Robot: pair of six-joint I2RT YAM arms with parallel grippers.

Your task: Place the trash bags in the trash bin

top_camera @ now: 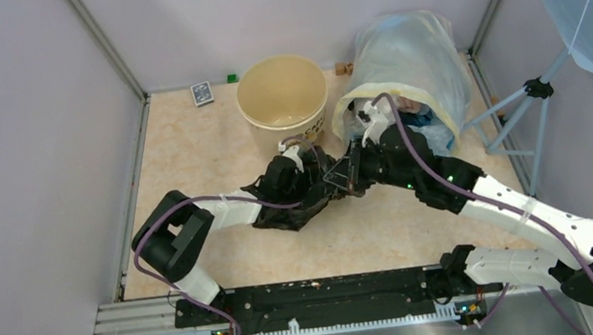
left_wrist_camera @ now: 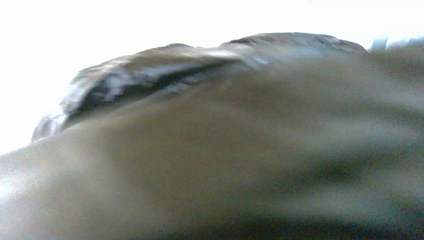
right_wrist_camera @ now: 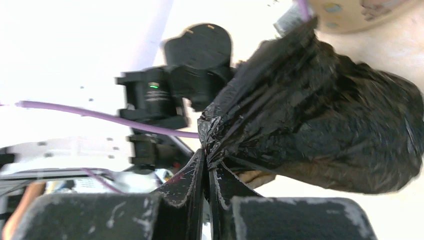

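Roughly at the middle of the table [top_camera: 191, 162] we find the black trash bag [top_camera: 286, 216], crumpled and held up at one end by the right gripper; whether the rest of it lies on the surface we cannot tell. It lies just in front of the trash bin [top_camera: 280, 93] and outside it. The bin stands upright toward the back of the table with its mouth facing up, and the right wrist view catches its printed side [right_wrist_camera: 350, 10] just beyond the bag [right_wrist_camera: 320, 115]. The right gripper [right_wrist_camera: 206, 160] has its jaws pressed together on a gathered twist of the bag's plastic. From above, that gripper [top_camera: 343, 177] meets the bag from the right. The left gripper [top_camera: 312, 184] comes in from the left and is buried among the bag's folds. Its wrist camera shows only a blurred dark surface filling the lens, so we cannot tell how its jaws stand. The left arm [right_wrist_camera: 195, 55] shows behind the bag in the right wrist view, a green light lit on it. Just right of the bin lies a translucent sack [top_camera: 408, 62], its mouth turned toward the arms. A small dark card [top_camera: 201, 93] sits near the back left corner.
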